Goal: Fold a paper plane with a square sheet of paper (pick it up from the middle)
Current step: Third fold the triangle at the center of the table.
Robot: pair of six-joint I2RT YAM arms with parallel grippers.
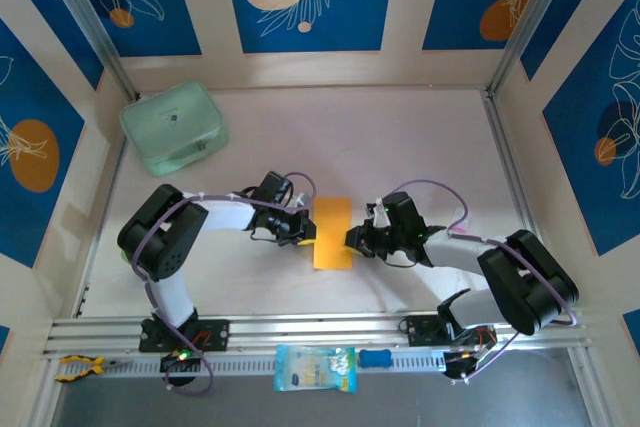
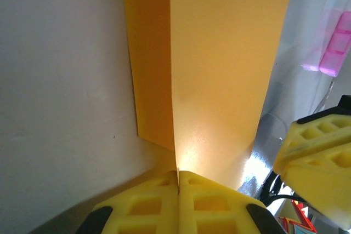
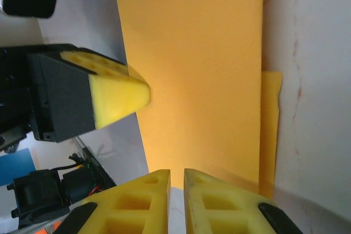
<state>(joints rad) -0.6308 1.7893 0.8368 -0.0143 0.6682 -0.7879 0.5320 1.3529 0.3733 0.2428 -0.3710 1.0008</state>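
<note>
Orange-yellow square sheet of paper (image 1: 332, 233) lay between left gripper (image 1: 303, 230) and right gripper (image 1: 352, 239) — mint-green rounded case (image 1: 173, 127) back-left, pale blue packet (image 1: 315, 368) in front.

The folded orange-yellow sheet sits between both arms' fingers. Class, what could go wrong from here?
The sheet of paper is pinched at one edge by the shut left fingers; a tug could tear or crumple it. Its layers lie offset, with a strip of the lower one showing past the upper, so pressing now may set a crooked crease. The right fingers sit close opposite, so the arms might collide.
</note>
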